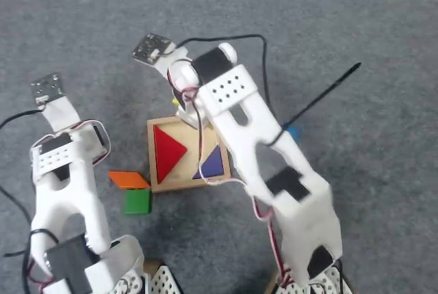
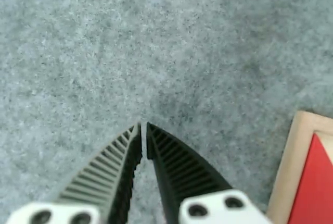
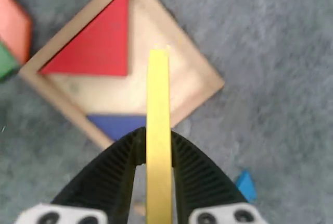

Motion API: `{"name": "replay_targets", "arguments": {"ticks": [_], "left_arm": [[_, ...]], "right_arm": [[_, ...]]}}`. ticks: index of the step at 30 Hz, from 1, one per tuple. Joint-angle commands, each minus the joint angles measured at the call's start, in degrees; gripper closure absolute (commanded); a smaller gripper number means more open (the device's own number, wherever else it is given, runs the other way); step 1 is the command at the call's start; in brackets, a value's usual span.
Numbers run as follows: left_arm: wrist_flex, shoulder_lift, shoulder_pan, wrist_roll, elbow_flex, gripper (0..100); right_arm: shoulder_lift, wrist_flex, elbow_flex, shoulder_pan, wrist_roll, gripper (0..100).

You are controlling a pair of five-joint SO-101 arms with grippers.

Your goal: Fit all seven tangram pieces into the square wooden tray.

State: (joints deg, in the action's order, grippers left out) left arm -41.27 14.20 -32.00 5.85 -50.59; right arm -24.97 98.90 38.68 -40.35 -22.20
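Note:
The square wooden tray (image 1: 156, 184) (image 3: 207, 73) lies mid-table on grey carpet. A red triangle (image 1: 166, 149) (image 3: 99, 44) and a blue triangle (image 1: 213, 163) (image 3: 115, 124) lie inside it. My right gripper (image 3: 158, 136) hangs above the tray, shut on a yellow piece (image 3: 158, 104) (image 1: 178, 105) held edge-on over the tray's bare middle. An orange piece (image 1: 129, 179) and a green piece (image 1: 137, 201) lie on the carpet left of the tray. A light blue piece (image 1: 293, 132) (image 3: 244, 185) lies to its right. My left gripper (image 2: 143, 128) is shut and holds nothing, above bare carpet beside the tray's edge (image 2: 291, 161).
The right arm (image 1: 274, 164) crosses over the tray's right side and hides part of it. The left arm (image 1: 65, 171) stands at the left. A thin black cable sticks up from the right arm. Carpet stretches toward the far edge.

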Motion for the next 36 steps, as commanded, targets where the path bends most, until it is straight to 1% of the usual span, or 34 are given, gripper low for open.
{"name": "replay_targets", "arguments": {"ticks": [1,4,7,11,14,17,21,26,30,36], "left_arm": [[1.7,3.2,0.9,-0.9,-0.3,99],[4.9,6.9,1.4,-1.0,-3.8,99],[9.1,14.9,2.6,-2.9,-10.7,99],[15.2,27.3,5.1,-5.2,-21.1,99],[19.0,34.5,5.1,-5.1,-26.8,99],[22.1,38.6,5.1,-5.1,-30.4,99],[27.2,38.7,5.1,-5.1,-32.7,99],[32.3,38.8,5.4,-5.1,-35.3,99],[33.4,38.8,5.4,-5.1,-35.8,99],[33.4,38.8,5.4,-5.1,-35.8,99]], "right_arm": [[13.1,-7.6,-14.2,-1.1,0.7,99.1],[21.3,-15.5,-28.6,-2.5,0.4,99.1],[28.7,-24.0,-40.4,-2.9,0.4,99.1],[30.5,-34.0,-48.4,-2.8,2.4,99.1],[26.9,-39.7,-49.4,-2.9,5.5,99.1],[23.3,-43.5,-49.2,-3.7,6.0,99.1],[19.6,-46.4,-48.5,-5.9,5.8,99.1],[15.9,-50.2,-48.6,-7.6,3.1,99.1],[12.2,-54.3,-48.4,-6.4,1.1,99.1],[10.2,-54.6,-47.3,-6.3,0.7,99.1]]}}
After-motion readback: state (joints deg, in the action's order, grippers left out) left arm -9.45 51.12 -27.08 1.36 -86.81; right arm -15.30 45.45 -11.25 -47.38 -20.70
